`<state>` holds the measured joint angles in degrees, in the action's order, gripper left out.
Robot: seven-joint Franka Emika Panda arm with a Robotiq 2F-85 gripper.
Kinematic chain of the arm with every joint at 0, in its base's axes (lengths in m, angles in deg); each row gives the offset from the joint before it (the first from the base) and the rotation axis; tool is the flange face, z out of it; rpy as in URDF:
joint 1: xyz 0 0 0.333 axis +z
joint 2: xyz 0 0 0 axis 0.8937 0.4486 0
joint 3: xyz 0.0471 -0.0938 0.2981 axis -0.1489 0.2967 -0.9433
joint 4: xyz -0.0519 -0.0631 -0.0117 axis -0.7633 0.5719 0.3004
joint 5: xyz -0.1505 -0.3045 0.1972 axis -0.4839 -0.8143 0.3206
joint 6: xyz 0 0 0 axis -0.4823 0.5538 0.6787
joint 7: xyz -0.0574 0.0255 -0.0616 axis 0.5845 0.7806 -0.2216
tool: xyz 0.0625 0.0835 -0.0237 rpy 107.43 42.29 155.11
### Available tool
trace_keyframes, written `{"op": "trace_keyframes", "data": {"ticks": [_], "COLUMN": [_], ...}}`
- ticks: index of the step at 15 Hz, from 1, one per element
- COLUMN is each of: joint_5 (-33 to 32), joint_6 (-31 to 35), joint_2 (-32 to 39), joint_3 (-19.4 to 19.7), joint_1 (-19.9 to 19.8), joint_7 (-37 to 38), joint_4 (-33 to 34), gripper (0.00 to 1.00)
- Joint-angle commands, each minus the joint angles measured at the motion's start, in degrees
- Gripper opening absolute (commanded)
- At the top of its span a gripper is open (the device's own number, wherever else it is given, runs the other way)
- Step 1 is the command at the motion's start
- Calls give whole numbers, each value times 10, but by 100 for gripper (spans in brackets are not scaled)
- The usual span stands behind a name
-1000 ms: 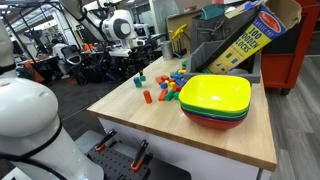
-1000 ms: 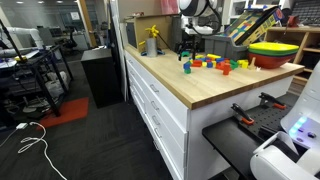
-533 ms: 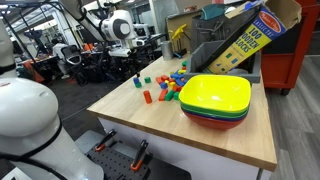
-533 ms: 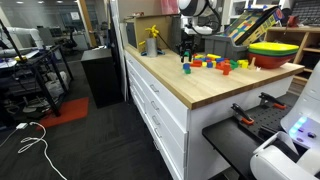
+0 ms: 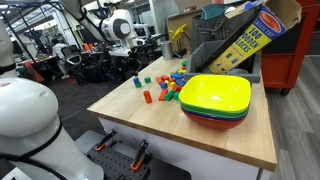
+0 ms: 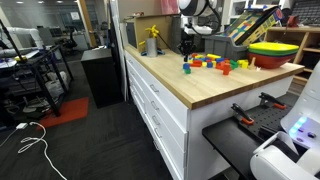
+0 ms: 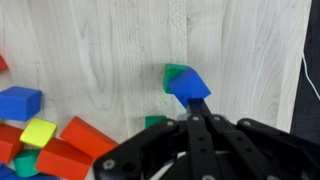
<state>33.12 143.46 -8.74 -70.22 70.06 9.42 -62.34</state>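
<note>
In the wrist view my gripper [image 7: 189, 103] is shut, its two black fingers pressed together with no gap. Their tips hover just above a tilted blue block [image 7: 188, 83]; the block is not pinched. A green block [image 7: 177, 70] lies under it and a second green one [image 7: 152, 121] beside the fingers. In both exterior views the gripper [image 5: 136, 70] [image 6: 186, 46] hangs low over the wooden table [image 5: 150, 125], at the edge of the scattered coloured blocks [image 5: 172, 85] [image 6: 214, 64].
A stack of yellow, green and red bowls [image 5: 215, 100] [image 6: 272, 52] stands beside the blocks. A tipped cardboard blocks box [image 5: 245, 35] leans behind it. Red, yellow and blue blocks [image 7: 45, 135] lie left of the fingers. A yellow object [image 6: 151, 40] stands at the table's far end.
The jaws have closed from wide open to fully shut at the blue block. The arm itself has barely moved.
</note>
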Motion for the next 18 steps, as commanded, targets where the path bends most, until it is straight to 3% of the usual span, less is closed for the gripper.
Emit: {"op": "trace_keyframes", "data": {"ticks": [1, 4, 5, 8, 16, 17, 18], "joint_5": [8, 9, 8, 5, 4, 3, 3], "joint_6": [6, 11, 12, 17, 24, 26, 26], "joint_2": [-11, -12, -12, -11, -7, -5, -3], "joint_3": [0, -1, -1, 0, 1, 2, 2], "joint_1": [-2, -3, -2, -2, -2, -2, -2], "joint_7": [-5, -10, -9, -5, -3, -2, -3], "joint_4": [-2, -2, -1, 3, 16, 17, 18], "gripper": [0, 0, 26, 40, 99, 100, 66]}}
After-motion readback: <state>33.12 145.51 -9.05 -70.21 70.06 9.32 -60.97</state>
